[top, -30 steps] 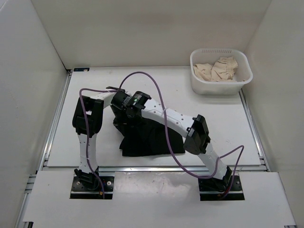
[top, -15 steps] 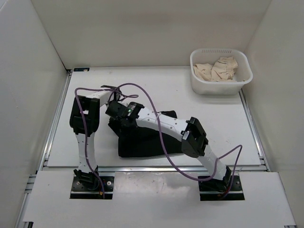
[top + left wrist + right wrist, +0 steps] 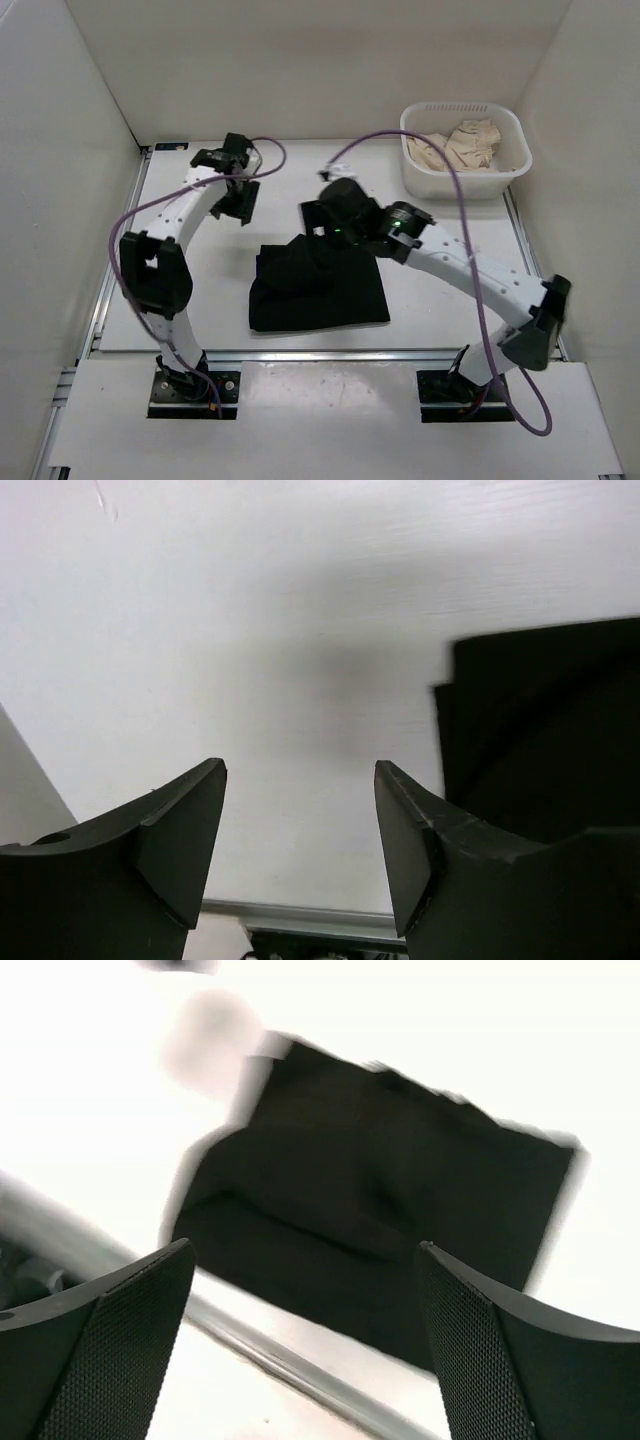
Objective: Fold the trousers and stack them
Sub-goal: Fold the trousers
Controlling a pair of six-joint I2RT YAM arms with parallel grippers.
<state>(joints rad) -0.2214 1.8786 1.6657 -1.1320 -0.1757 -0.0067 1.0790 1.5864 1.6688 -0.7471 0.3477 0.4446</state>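
Trousers point(image 3: 318, 290) folded-ish on table point(image 3: 450, 270), left tool point(image 3: 300, 780) and right tool point(image 3: 305, 1248) both wide, holding nothing. Could snag top layer on a low pass and wreck the fold.

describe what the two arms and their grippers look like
Both the left arm and right arm have white links with black joints, each trailing a purple cable. A green light glows near the right wrist. Left fingers are plain black wedges; right fingers show a fine mesh texture.

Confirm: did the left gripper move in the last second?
Yes. The left gripper has come off the trousers and swung toward the far left corner of the table, with its jaws open.
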